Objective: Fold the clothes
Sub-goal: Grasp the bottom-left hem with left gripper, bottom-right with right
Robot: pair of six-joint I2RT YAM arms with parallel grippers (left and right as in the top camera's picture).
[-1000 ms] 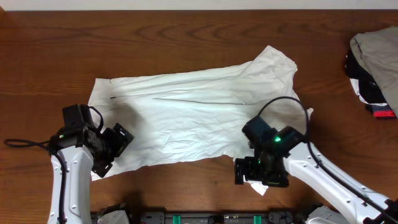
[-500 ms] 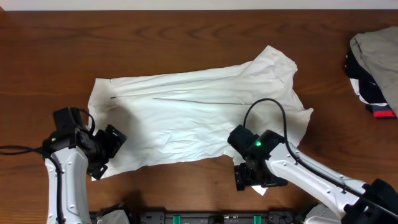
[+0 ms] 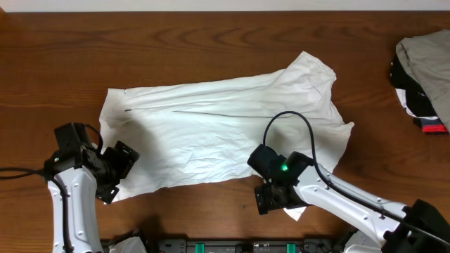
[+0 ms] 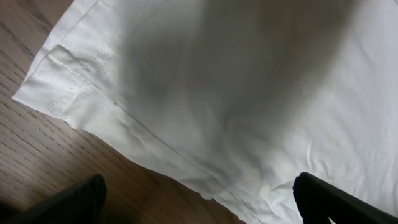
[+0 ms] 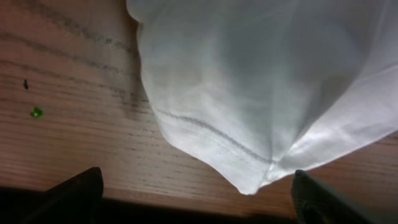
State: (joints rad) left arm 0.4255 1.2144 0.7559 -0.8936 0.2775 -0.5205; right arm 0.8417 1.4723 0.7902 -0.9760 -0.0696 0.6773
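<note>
Left pincer point(image 3: 121, 173) hangs at 8 o'clock on the table point(image 3: 211, 42), its jaws spread wide and holding nothing. In its wrist view we see both fingers point(image 4: 68, 200) low in the frame, far apart. Between them lies the stitched hem of the shirt point(image 3: 218, 133), flat on the wood. One hem corner point(image 4: 43, 87) points toward 9 o'clock in that view. The fingers do not touch the cloth.

Right pincer point(image 3: 275, 200) sits at 5 o'clock, low over the near edge of the shirt. Its jaws also stand wide, and they grip nothing. From its wrist camera we see a rounded, seamed tip of cloth point(image 5: 249, 168) hanging down between the two fingers point(image 5: 71, 193). Bare wood shows on either side of the tip. From overhead, a small white bit point(image 3: 296, 211) pokes out from under this pincer at its 4 o'clock side.

We find the shirt spread across the middle of the table, running from 9 o'clock to 3 o'clock, white and heavily wrinkled. One sleeve point(image 3: 313, 70) juts toward 1 o'clock. A black cable point(image 3: 288, 116) from the right arm loops over the cloth near 4 o'clock.

At the table's 2 o'clock edge lies a heap point(image 3: 425, 70) of grey, black and red clothes, well apart from the shirt.
</note>
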